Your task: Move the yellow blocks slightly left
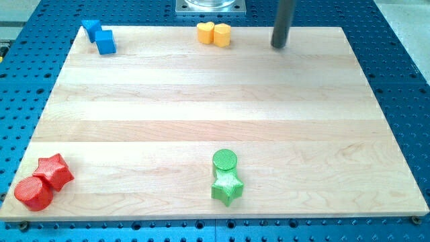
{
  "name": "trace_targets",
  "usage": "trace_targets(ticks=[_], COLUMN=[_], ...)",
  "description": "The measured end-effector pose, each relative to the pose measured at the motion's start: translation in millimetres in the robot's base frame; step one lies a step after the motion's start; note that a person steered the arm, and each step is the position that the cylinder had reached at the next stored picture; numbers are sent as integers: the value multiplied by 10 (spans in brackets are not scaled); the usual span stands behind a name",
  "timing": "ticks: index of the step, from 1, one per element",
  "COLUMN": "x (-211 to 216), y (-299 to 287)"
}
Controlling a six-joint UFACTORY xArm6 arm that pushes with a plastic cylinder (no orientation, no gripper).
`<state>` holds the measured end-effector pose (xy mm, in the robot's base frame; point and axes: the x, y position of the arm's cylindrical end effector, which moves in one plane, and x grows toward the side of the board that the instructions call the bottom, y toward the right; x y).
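Tool = rod w/ my tip [279, 46], touching nothing, right of yellow blocks [213, 33]

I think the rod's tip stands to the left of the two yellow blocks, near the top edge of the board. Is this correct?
Not quite. The camera view shows my tip to the right of the two yellow blocks, not the left, with a gap between them. The rest holds: tip and blocks are near the top edge of the board.

Bright, even overhead light on the pale wooden board [201, 101], soft short shadows (no glare), everything pretty sharp.
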<state>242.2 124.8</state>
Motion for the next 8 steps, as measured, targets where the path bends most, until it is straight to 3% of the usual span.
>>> trace_targets(ticks=[1, 8], x=[-169, -501], y=[-353, -1197])
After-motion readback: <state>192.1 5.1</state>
